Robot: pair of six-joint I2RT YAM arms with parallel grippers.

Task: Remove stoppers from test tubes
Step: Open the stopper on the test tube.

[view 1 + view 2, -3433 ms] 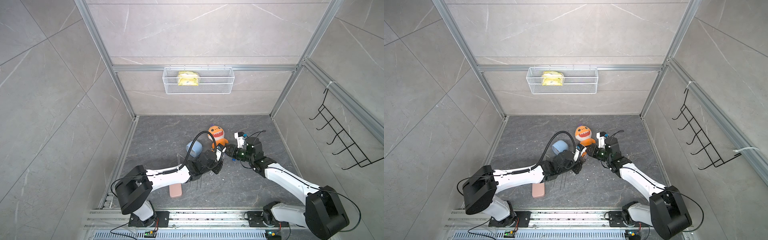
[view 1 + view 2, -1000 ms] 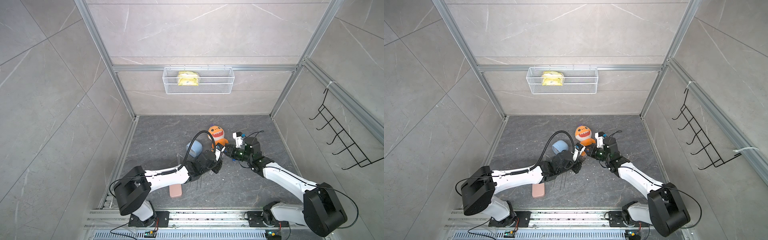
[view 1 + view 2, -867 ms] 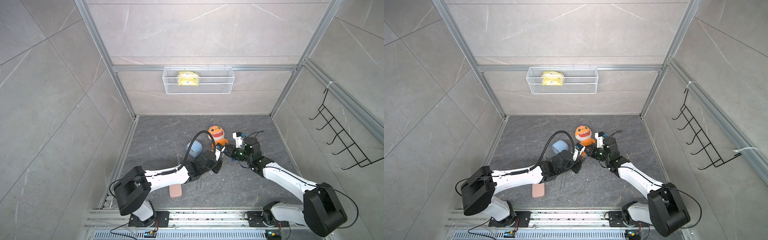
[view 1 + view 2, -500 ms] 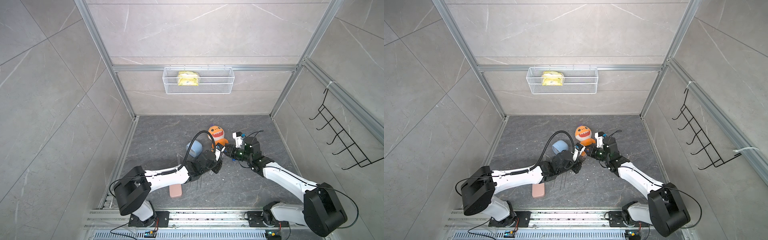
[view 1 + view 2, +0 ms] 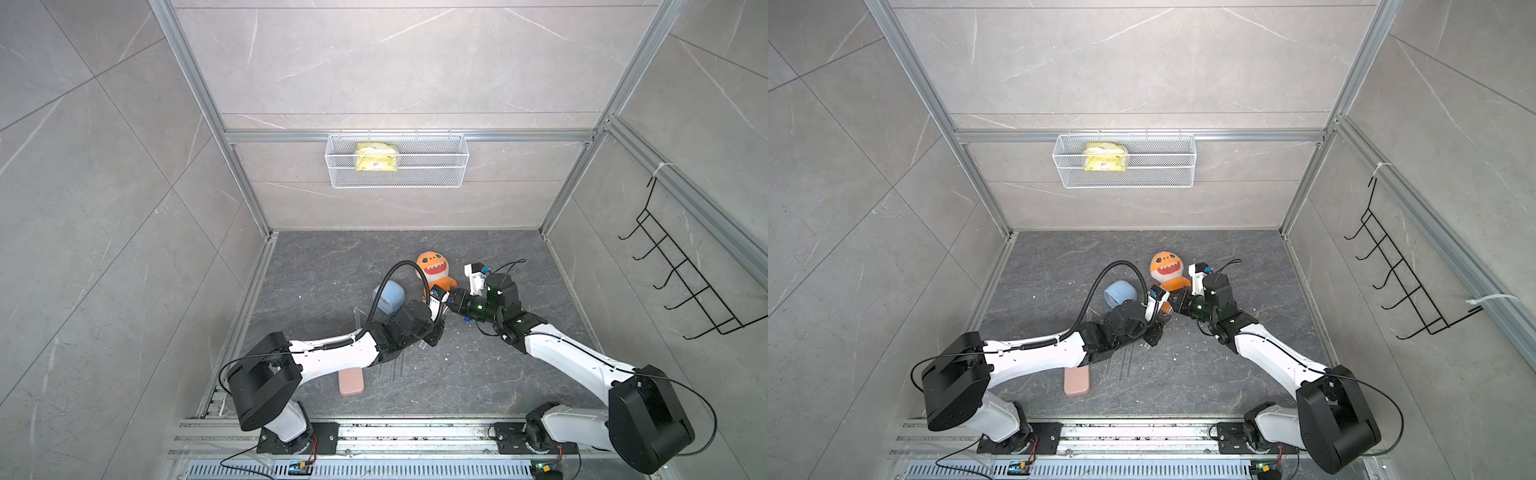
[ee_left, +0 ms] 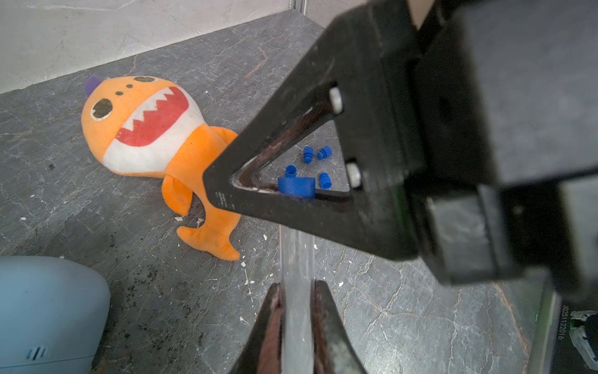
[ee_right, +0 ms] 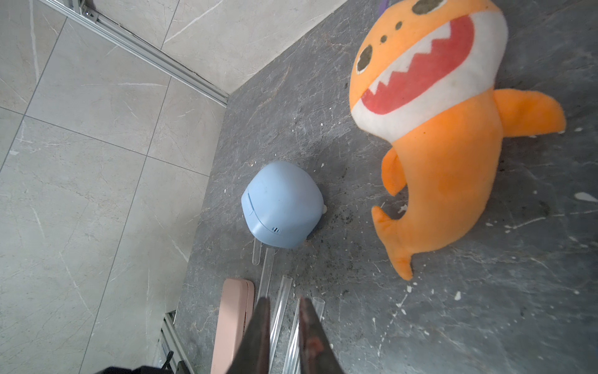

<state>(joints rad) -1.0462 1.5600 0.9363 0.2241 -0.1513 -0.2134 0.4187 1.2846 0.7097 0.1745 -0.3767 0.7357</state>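
Pinching a clear test tube (image 6: 296, 259) between its pressed-in fingers, the left hand (image 6: 296, 289) holds it above the dark stone counter (image 6: 145, 291), near the orange plush shark (image 6: 145, 129). The tube is thin, glassy and almost see-through, and its far end carries one bright blue ribbed stopper (image 6: 296, 187). That stopper shows through the triangular opening in a finger of the right hand (image 5: 452, 301), which is closed tight on the capped end.

Four loose stoppers (image 6: 308, 154) lie close together on the counter beyond it. They are small knob-shaped caps of the same blue, which makes five in all.

In the right wrist view four more test tubes (image 7: 281, 302) lie roughly side by side just beside the pink case (image 7: 233, 323). Two show open mouths, and one has an end right by the pale blue cup (image 7: 281, 204).

One shark, one cup and one pink case are on the counter. One white wire basket (image 5: 397, 166) on the back wall holds one yellow packet (image 5: 376, 158).

A small vertical code (image 6: 564, 320) beginning "J025" is printed on the right arm. The packet's print is too small to read.
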